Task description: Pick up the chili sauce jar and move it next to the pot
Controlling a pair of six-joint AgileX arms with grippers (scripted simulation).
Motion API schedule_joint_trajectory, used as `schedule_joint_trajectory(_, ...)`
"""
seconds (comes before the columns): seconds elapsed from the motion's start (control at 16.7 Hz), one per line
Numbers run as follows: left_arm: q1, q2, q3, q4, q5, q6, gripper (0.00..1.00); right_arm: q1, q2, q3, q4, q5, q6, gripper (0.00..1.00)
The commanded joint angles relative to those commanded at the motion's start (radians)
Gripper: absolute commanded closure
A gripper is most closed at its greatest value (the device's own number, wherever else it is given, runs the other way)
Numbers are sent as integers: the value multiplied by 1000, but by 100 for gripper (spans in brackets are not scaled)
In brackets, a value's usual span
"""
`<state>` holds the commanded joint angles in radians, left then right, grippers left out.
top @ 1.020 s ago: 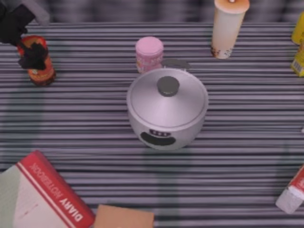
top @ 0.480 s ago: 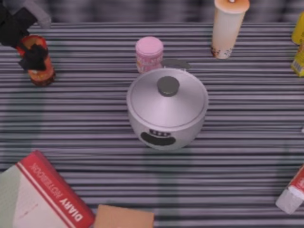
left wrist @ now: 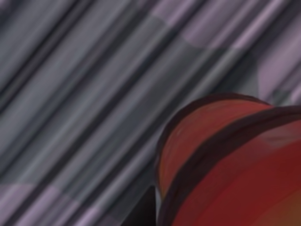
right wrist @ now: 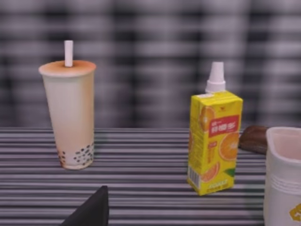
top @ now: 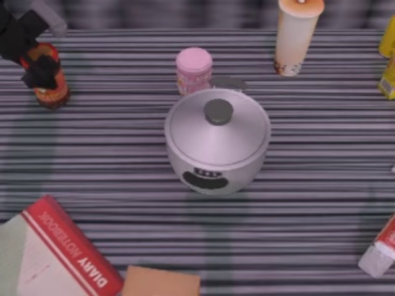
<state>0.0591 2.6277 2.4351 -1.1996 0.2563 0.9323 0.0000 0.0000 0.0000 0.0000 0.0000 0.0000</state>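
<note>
The chili sauce jar (top: 52,92), small and dark brown with an orange-red label, is at the table's far left. My left gripper (top: 42,66) comes down over its red lid and is shut on it, hiding most of the lid. In the left wrist view the red lid (left wrist: 235,169) fills the near corner, with a dark fingertip (left wrist: 141,214) beside it. The silver-grey pot (top: 217,139), with a domed lid and a dark knob, stands in the middle, well to the right of the jar. My right arm is out of the top view. Its wrist view shows one dark fingertip (right wrist: 96,207) off to one side, open and holding nothing.
A pink jar (top: 194,69) stands just behind the pot. A tall cream cup (top: 296,36) stands at the back right, with a yellow juice carton (top: 389,74) at the right edge. A red diary notebook (top: 58,256) and a tan pad (top: 162,282) lie at the front left.
The left gripper and the jar in it have shifted slightly toward the back of the table and risen a little. Nothing else has moved.
</note>
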Motion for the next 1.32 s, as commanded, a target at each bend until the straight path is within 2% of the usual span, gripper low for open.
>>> schedule_joint_trajectory(0.06, 0, 0, 0, 0, 0, 0, 98, 0, 0, 0, 0, 0, 0, 0)
schedule_joint_trajectory(0.12, 0, 0, 0, 0, 0, 0, 100, 0, 0, 0, 0, 0, 0, 0)
schedule_joint_trajectory(0.72, 6, -15, -15, 0, 0, 1, 100, 0, 0, 0, 0, 0, 0, 0)
schedule_joint_trajectory(1.32, 42, -473, -471, -4, -2, 17, 100, 0, 0, 0, 0, 0, 0, 0)
